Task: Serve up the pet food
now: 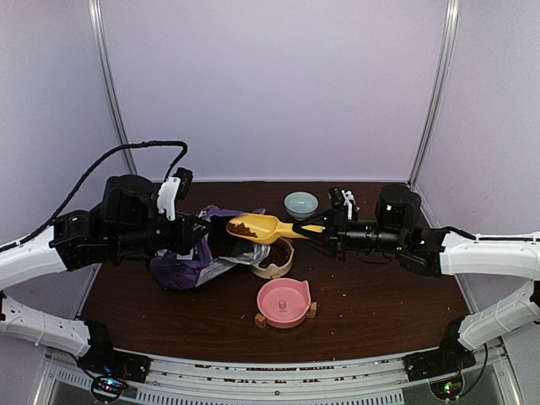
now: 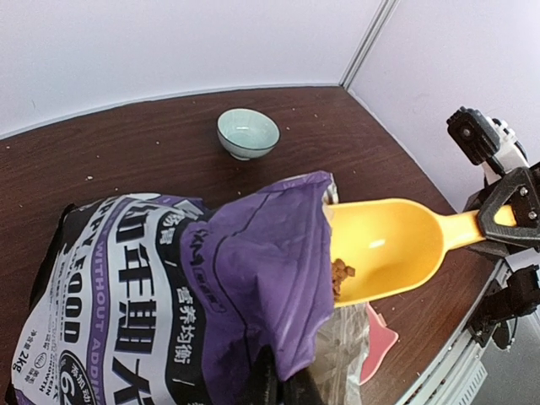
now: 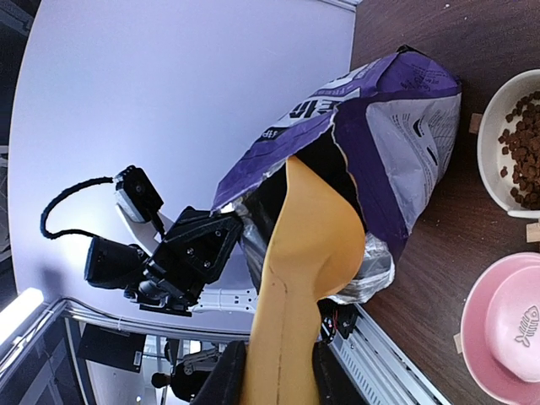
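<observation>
Some pet food (image 1: 244,228) lies in the bowl of a yellow scoop (image 1: 263,228), which hangs level between the mouth of the purple bag (image 1: 187,263) and the white bowl (image 1: 274,257). More pet food (image 3: 523,148) fills that white bowl. My right gripper (image 1: 317,229) is shut on the scoop's handle (image 3: 283,337). My left gripper (image 2: 283,384) is shut on the bag's upper edge (image 2: 270,278) and holds the mouth open. In the left wrist view a few pellets (image 2: 342,274) show at the scoop's tip, right at the bag's rim.
A pink cat-shaped bowl (image 1: 283,302) on small wooden feet stands in front of the white bowl. A pale green bowl (image 1: 301,203) sits at the back of the dark wooden table (image 1: 380,295). Loose crumbs dot the tabletop.
</observation>
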Robot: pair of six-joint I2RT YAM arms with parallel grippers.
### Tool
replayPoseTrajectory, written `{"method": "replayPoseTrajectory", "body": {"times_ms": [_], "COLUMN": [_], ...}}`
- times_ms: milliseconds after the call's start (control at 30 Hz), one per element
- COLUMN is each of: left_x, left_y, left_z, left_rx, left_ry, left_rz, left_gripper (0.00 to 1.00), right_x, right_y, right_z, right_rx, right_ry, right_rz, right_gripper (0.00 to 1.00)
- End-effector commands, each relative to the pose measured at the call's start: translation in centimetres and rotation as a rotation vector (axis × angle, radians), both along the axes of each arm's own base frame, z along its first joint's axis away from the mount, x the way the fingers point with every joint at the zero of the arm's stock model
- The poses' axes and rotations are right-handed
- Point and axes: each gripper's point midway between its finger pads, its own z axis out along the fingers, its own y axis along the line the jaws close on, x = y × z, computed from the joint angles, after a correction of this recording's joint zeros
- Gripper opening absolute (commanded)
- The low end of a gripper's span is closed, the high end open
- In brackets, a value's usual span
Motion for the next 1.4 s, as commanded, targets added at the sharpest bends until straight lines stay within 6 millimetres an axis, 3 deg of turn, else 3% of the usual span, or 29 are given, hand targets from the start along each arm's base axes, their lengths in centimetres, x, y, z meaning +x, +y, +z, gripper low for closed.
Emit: {"method": "replayPoseTrajectory", "body": {"times_ms": [0, 400, 600, 833, 1067, 1367], "left_x": [1.4, 2.9, 3.3, 3.6, 3.7, 3.4], "left_y": [-0.3, -0.8, -0.3, 0.1, 0.2, 0.3], "left_z": [3.7, 4.3, 3.5, 3.2, 3.1, 2.8], "left_rx": [-0.079, -0.069, -0.058, -0.044, -0.038, -0.053], "left_ry": [-0.065, -0.061, -0.034, -0.029, -0.02, -0.01], "left_rz": [0.05, 0.091, 0.117, 0.138, 0.14, 0.141], "left_gripper": [0.0, 0.0, 0.0, 0.0, 0.0, 0.0], "right_x": [-0.8, -2.1, -3.3, -5.3, -6.7, -6.9], "right_y": [-0.6, -3.1, -5.0, -6.7, -7.8, -9.0], "right_z": [2.1, 3.1, 2.2, -0.2, -4.0, -7.0], "right_rx": [0.067, 0.086, 0.058, 0.009, -0.094, -0.166], "right_ry": [-0.032, -0.047, -0.048, -0.041, -0.021, 0.004], "right_rz": [0.03, 0.015, 0.007, 0.038, 0.066, 0.035], "right_gripper": [0.12, 0.12, 0.12, 0.12, 0.12, 0.12]}}
